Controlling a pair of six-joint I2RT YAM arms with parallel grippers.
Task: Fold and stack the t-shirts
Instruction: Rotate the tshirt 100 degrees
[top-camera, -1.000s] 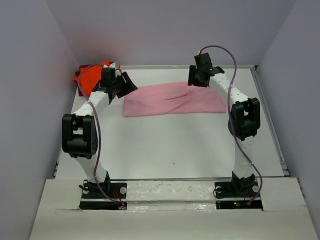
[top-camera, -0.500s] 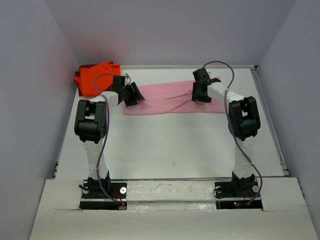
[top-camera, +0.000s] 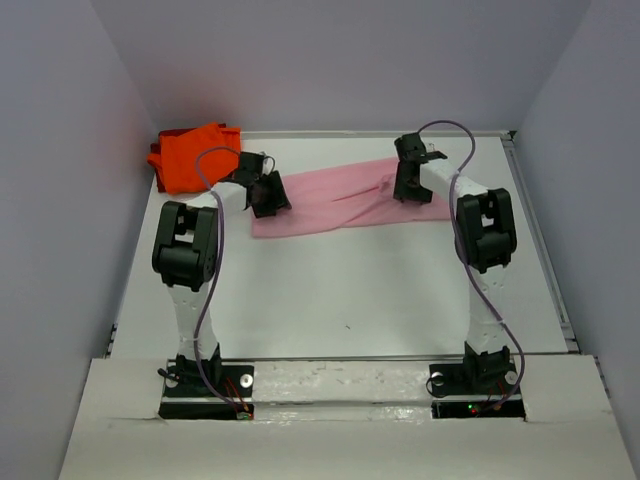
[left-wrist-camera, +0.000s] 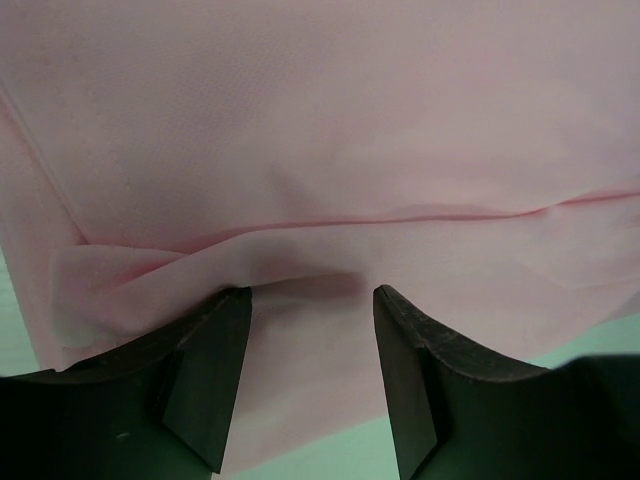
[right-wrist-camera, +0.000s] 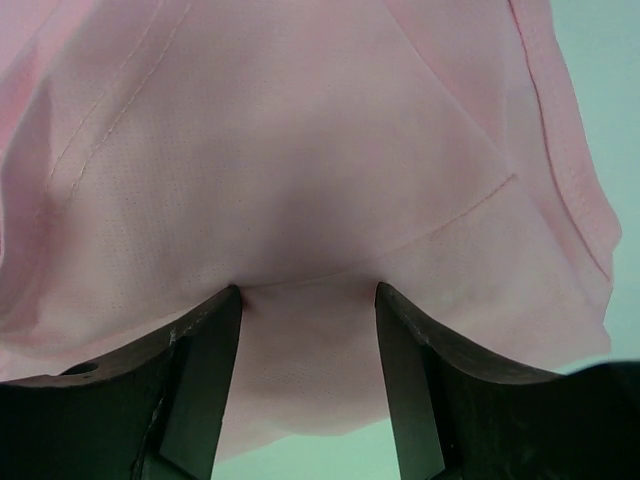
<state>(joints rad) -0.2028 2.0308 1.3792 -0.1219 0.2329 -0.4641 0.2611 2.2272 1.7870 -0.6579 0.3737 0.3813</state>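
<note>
Turning the cloth flat on the table: left gripper (left-wrist-camera: 310, 295) and right gripper (right-wrist-camera: 309, 290), jaws apart, press our pink shirt (top-camera: 330, 205) (twelve o'clock); next we drag it further round.

- Light pink t-shirt (left-wrist-camera: 320, 120): fills nearly all my view, lying spread, with a fine knit surface.
- Fold line: I see one running across the cloth from left to right, just above the fingertips, with a small flap doubled over at its left end.
- Left gripper (left-wrist-camera: 310, 295): two dark fingers (left-wrist-camera: 205, 375) rise from the bottom edge, jaws apart, with pink cloth showing in the gap. I cannot tell whether the tips touch it.
- Table (left-wrist-camera: 590, 338): pale slivers at lower right and lower left.
</note>
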